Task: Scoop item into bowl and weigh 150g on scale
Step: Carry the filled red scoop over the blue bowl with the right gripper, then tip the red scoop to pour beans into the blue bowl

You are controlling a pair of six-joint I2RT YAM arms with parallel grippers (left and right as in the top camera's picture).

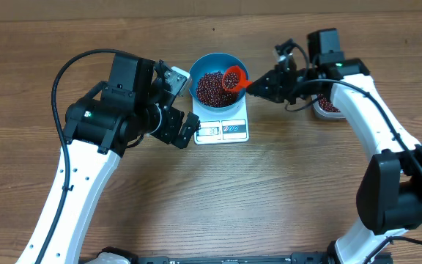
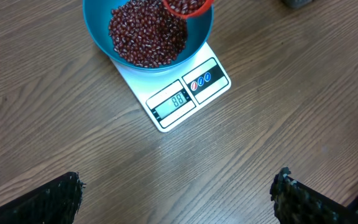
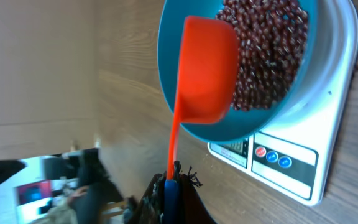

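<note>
The blue bowl (image 1: 205, 61) stands on the white scale (image 1: 222, 130) and holds a heap of dark red-brown beans (image 1: 211, 88). My right gripper (image 1: 261, 85) is shut on the handle of an orange scoop (image 1: 234, 76), whose cup hangs over the bowl's right side with beans in it. In the right wrist view the scoop (image 3: 207, 68) covers part of the bowl (image 3: 166, 50) and its beans (image 3: 266, 50). My left gripper (image 1: 187, 126) stands open and empty beside the scale's left edge. In the left wrist view the scale (image 2: 185, 99) reads 88.
A clear tub (image 1: 328, 107) with more beans sits at the right, mostly hidden behind the right arm. The left arm's body lies just left of the scale. Bare wooden table (image 1: 269, 191) stretches in front of the scale.
</note>
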